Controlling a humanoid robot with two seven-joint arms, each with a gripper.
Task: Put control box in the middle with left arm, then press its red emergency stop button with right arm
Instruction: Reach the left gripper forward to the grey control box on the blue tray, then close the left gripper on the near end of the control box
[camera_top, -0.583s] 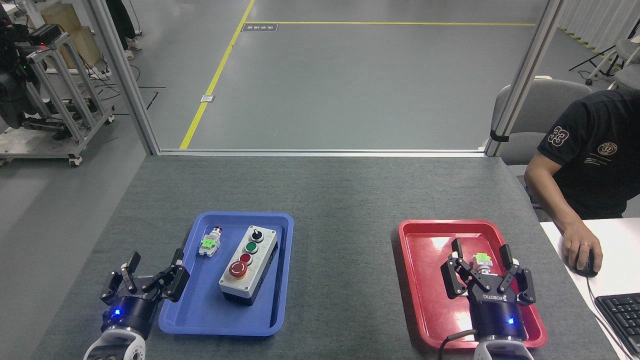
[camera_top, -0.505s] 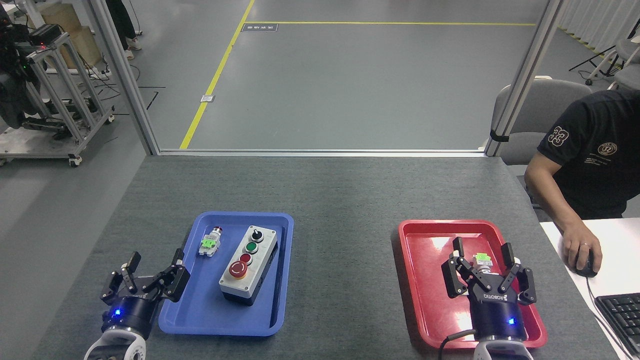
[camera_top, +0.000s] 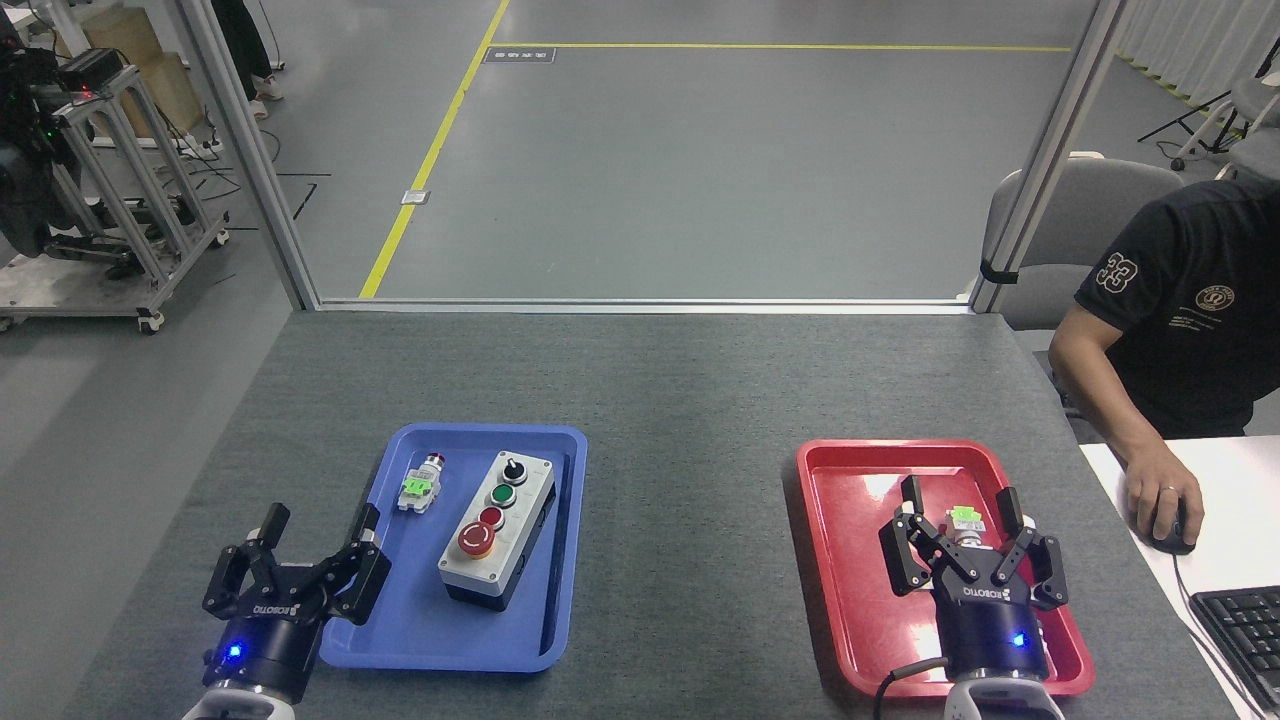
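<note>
Control box (camera_top: 497, 528), the elongated grey-topped, black-based unit, lies inside your blue plastic tray (camera_top: 560, 620), beside its right wall. Your left gripper (camera_top: 318, 538), fingers spread, hovers at that tray's left rim; the rim could snag it. Your right gripper (camera_top: 958, 518) hangs spread, far off.

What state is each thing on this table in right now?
Grey-topped control box with black base: lying flat in the blue plastic tray, untouched.
Big red emergency stop button: nothing touching it.
Tiny loose switch with green tag: lying in the same tray, apart from the box.
Left black gripper: fingers open, empty.
Right black gripper: fingers open, over the red plastic tray.
</note>
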